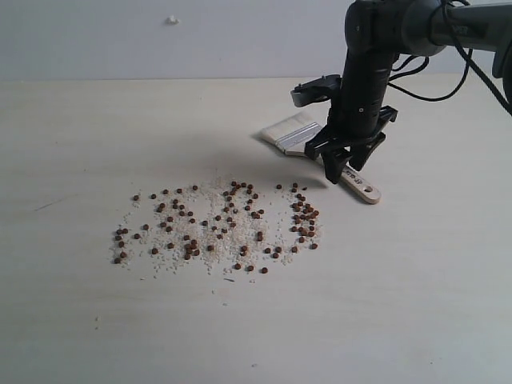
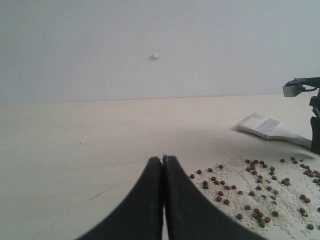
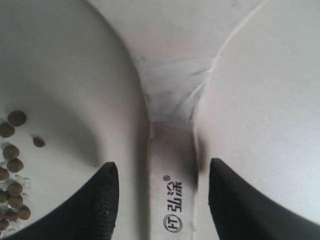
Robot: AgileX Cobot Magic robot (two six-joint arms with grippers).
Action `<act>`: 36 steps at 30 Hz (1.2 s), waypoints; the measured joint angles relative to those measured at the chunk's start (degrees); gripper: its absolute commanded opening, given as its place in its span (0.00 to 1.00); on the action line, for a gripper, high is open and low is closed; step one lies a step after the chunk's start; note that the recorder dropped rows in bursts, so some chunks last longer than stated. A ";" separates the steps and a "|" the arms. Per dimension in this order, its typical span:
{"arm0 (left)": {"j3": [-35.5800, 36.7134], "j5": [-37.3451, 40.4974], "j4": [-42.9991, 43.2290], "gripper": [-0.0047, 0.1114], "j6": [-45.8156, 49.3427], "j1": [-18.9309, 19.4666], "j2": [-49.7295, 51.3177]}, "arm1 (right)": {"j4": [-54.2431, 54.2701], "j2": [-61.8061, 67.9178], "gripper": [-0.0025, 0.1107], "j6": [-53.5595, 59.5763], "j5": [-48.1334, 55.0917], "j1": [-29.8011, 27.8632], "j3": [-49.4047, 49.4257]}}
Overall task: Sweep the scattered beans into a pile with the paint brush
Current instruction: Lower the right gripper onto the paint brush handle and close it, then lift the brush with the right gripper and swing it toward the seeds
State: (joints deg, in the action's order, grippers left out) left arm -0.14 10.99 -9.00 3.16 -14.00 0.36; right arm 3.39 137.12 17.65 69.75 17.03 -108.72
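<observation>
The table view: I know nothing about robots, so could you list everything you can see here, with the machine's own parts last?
beans: dozens, reddish-brown, scattered over the middle of the table
white grains: many, white, mixed among the beans
paint brush: one, cream bristles, silver ferrule, pale wooden handle, lying flat behind the beans
table: one, pale cream, under everything
wall: one, pale grey, behind the table
right gripper: one, black, open, jaws either side of the brush handle
</observation>
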 measured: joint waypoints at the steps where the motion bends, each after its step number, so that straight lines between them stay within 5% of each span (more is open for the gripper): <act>1: 0.00 0.00 0.00 0.05 0.00 0.00 0.00 | 0.00 0.00 0.47 0.00 0.00 0.00 0.00; 8: 0.00 0.00 0.00 0.05 0.00 0.00 0.00 | -0.36 1.33 0.43 -0.35 0.37 0.00 -0.33; 13: 0.00 0.00 0.00 0.05 0.00 0.00 0.00 | -0.13 1.67 0.03 -0.95 0.06 -0.04 -0.67; 36: 0.00 0.00 0.00 0.05 0.00 0.00 0.00 | -1.34 -0.85 0.02 -5.25 -4.62 -0.04 -0.20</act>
State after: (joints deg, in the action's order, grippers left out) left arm -0.14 10.99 -9.00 3.16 -14.00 0.36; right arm 2.05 136.28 12.40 65.14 17.00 -108.91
